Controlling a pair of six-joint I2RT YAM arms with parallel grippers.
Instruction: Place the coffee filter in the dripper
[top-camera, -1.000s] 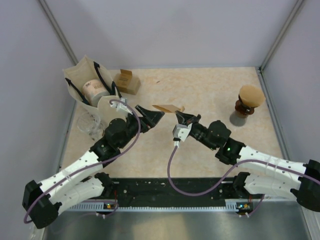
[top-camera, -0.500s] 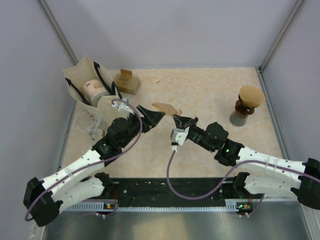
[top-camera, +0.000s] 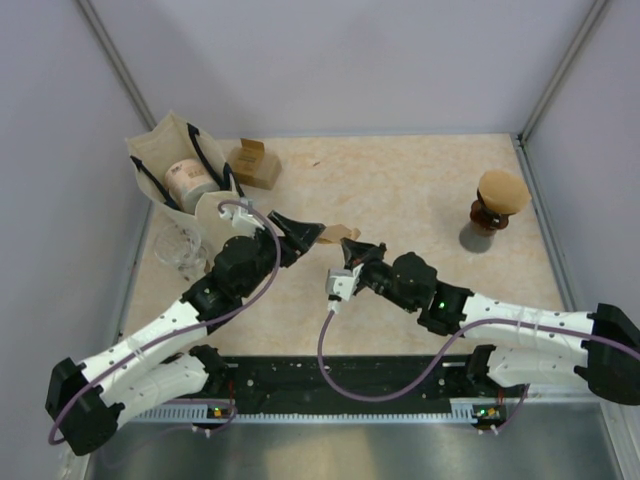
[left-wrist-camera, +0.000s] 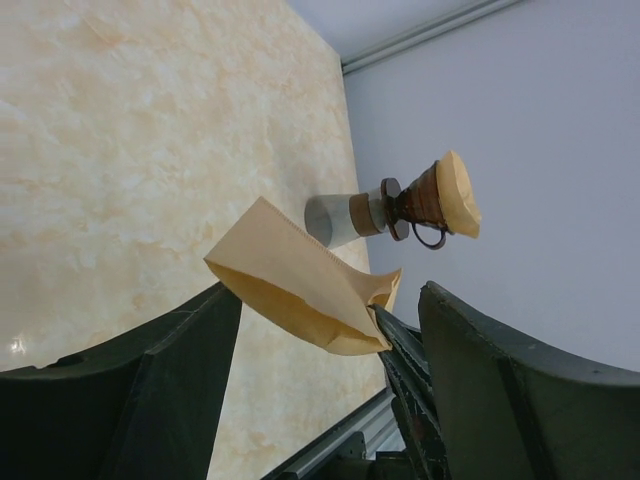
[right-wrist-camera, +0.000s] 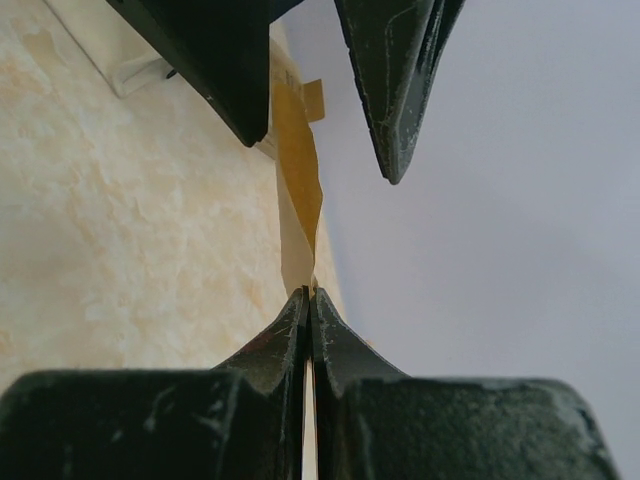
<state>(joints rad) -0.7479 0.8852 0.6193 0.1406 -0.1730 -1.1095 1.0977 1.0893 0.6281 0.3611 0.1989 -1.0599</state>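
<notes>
Pinching filter (left-wrist-camera: 300, 285) w/ R gripper (right-wrist-camera: 308, 292), L gripper (top-camera: 312, 232) open; marbled table (top-camera: 400, 180), grey walls (top-camera: 350, 60)

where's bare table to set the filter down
The back middle of the table, between the box and the dripper, is bare. The left side is crowded: bag, box and glass sit close. Mid-table the right fingers hold the filter.

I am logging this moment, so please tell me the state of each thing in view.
Filter: in the air, creased, pinched at one edge.
Right gripper: shut on filter.
Left gripper: open, jaws on either side of filter.
Dripper: upright on table, far from filter, tan top.
Bag: upright, open, cup inside.
Box: lying beside bag.
</notes>
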